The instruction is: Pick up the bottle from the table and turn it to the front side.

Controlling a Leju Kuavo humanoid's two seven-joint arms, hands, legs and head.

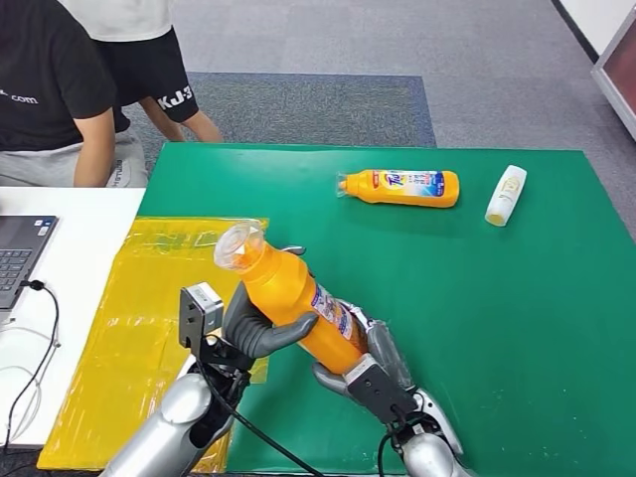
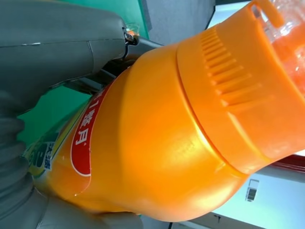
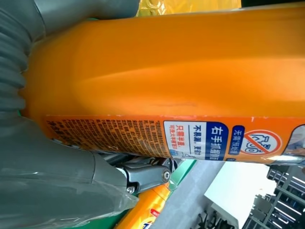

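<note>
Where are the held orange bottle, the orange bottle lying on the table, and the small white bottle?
held orange bottle point(image 1: 288, 288), head view, on its bare shoulder
lying orange bottle point(image 1: 404, 187), head view, on its label
white bottle point(image 1: 506, 195), head view, on its middle

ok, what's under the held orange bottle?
The orange bottle is held off the table in both hands; beneath it lie green table and yellow sheet edge. The patch directly below is hidden.

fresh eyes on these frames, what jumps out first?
A big orange bottle held tilted above the green table, the left hand gripping near its clear cap and the right hand at its base. Further back, a second orange bottle and a small white bottle lie flat on the table.
</note>
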